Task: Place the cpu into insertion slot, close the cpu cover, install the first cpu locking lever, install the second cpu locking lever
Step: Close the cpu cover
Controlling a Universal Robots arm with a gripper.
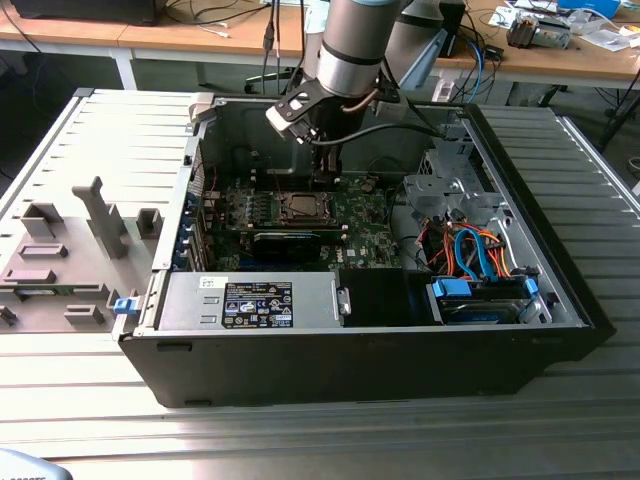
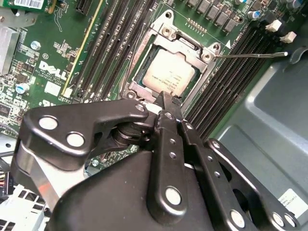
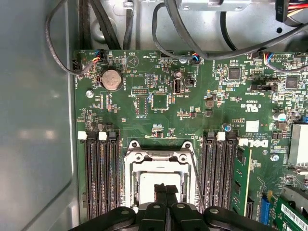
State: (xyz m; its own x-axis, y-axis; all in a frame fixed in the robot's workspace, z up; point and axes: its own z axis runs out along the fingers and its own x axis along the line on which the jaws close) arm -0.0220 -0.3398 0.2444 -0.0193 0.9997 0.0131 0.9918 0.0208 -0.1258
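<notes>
The cpu [image 2: 168, 74] lies with its silvery top up inside the insertion slot [image 2: 136, 72] on the green motherboard [image 3: 159, 101]. The cpu cover [image 2: 190, 45] lies down flat around it, and the chip shows through its window. My gripper [image 2: 166, 96] is shut, its black fingertips [image 3: 166, 188] pressed together just above the near edge of the cpu [image 3: 147, 180]. One thin metal locking lever [image 2: 250, 55] juts out from a socket corner over the memory slots. In the exterior view my gripper [image 1: 322, 178] reaches down into the open computer case, right behind the socket [image 1: 298, 207].
Long black memory slots [image 3: 101, 173] flank the socket on both sides. Cables [image 3: 192, 53] run along the board's far edge by the case wall [image 3: 38, 120]. Coloured wires and a drive cage [image 1: 480, 255] fill the exterior view's right; a power supply [image 1: 250, 300] sits in front.
</notes>
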